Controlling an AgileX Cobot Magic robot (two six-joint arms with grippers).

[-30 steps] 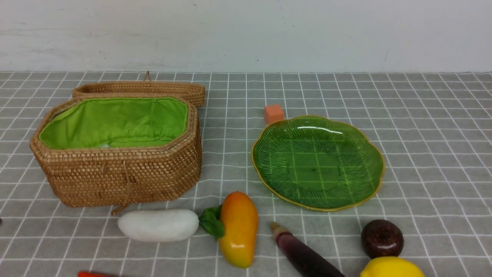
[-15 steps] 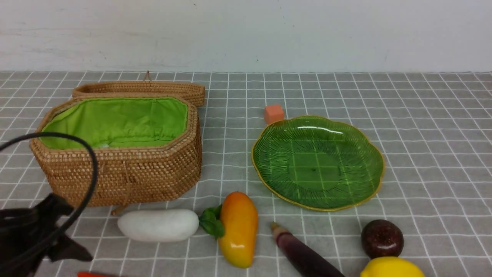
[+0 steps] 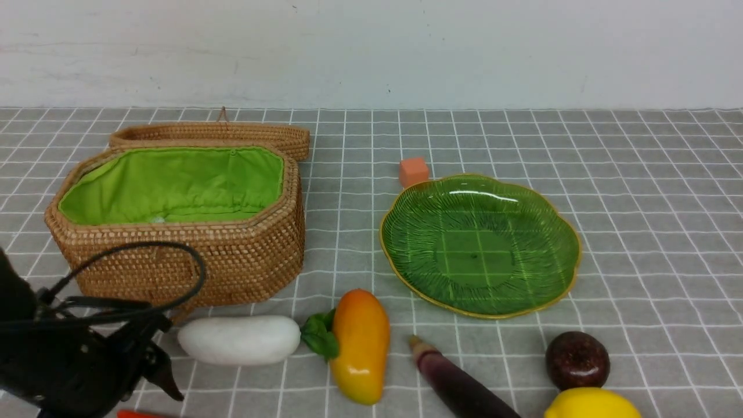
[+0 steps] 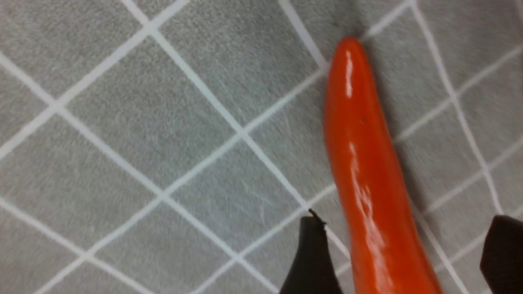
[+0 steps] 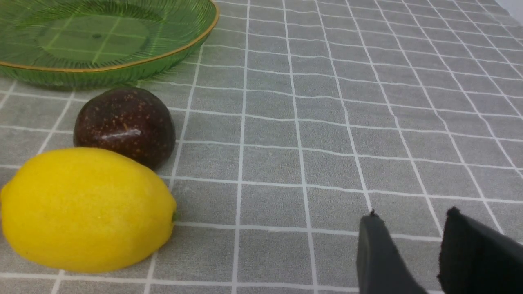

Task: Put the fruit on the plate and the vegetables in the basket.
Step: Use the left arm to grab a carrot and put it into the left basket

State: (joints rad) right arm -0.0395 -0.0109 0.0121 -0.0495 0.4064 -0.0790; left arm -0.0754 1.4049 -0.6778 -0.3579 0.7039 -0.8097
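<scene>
Left pincer (image 4: 406, 222) spread astride slim red-orange piece (image 4: 359, 163); glossy taper may squirt out on off-centre close. Right pincer (image 5: 412, 214) slightly parted, empty.

Lab-style test bench (bare white wall (image 3: 371, 52), grid-checked grey cloth (image 3: 638, 174)).

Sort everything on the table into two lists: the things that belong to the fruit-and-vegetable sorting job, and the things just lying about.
Belongs to the job: mango, maroon fruit, lemon, plate, radish, eggplant, red-orange piece, basket.

Just lying about: orange cube, woven lid, checked cloth.
</scene>
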